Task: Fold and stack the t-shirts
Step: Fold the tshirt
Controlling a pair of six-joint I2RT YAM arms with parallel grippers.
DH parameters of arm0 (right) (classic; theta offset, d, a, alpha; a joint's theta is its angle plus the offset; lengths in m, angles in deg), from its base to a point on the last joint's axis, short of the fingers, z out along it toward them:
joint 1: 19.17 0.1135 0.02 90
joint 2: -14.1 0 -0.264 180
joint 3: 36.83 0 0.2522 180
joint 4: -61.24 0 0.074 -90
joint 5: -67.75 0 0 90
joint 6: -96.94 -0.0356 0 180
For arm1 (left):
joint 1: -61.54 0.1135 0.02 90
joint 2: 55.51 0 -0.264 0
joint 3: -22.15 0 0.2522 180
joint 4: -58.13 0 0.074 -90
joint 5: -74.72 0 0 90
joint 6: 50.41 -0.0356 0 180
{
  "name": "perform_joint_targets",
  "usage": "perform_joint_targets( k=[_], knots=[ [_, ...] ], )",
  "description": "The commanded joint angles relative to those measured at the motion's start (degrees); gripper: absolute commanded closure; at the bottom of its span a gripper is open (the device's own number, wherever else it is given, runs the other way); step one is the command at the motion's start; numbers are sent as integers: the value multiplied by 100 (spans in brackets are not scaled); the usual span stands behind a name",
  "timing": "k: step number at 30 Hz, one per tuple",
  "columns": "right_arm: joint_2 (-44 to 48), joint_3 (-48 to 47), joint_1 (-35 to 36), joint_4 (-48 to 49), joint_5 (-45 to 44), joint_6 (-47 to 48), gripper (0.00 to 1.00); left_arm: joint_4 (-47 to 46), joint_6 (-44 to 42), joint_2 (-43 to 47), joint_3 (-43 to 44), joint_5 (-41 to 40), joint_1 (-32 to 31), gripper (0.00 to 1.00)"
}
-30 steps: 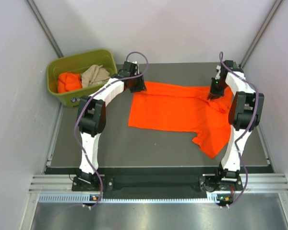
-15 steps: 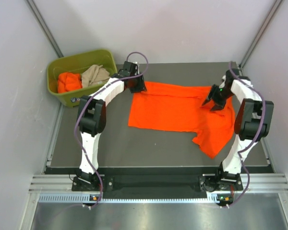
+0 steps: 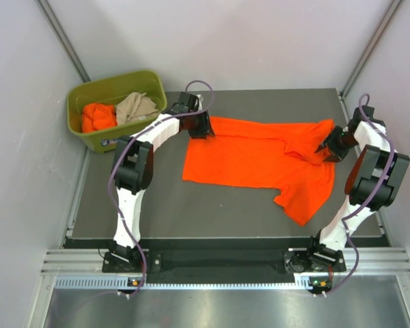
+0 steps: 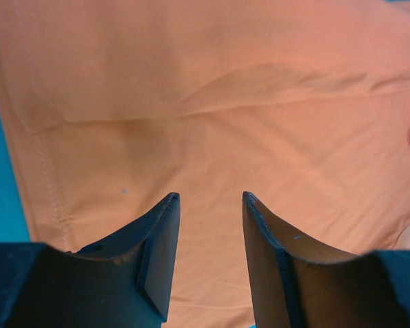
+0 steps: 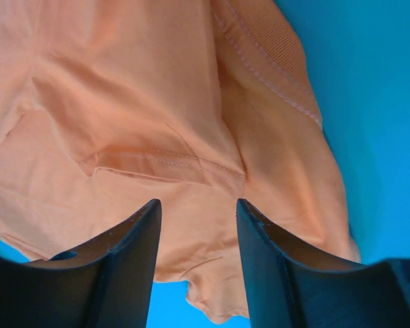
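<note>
Orange shirt [image 3: 253, 154] flat on table [image 3: 191, 212], long axis L–R.
Sleeve [image 3: 302, 198] points near-R; L gripper [image 3: 199, 126] & R gripper [image 3: 326, 147] both open over its ends.

The top camera looks down from six o'clock; both wrist cameras sit close over the orange shirt [image 3: 246, 154], at its ten and three o'clock edges.

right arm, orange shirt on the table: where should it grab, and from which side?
Probably the rumpled far-right corner, coming in from the right edge of the table. Elsewhere the orange shirt lies flat; there the cloth is doubled into raised folds with a stitched hem, something to pinch. The right end effector hangs open over it.
</note>
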Motion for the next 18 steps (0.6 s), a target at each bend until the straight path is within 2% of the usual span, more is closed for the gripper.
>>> perform_joint_targets(
  k=[1,6,18],
  knots=[
    [-16,80,3,242,183,-35,52,-218,49,143,-24,164,-32,53],
    [-69,274,-41,374,86,-35,60,-148,23,125,117,146,-32,53],
    [-86,485,-93,418,16,35,58,-43,-109,134,187,67,-32,53]
  ],
)
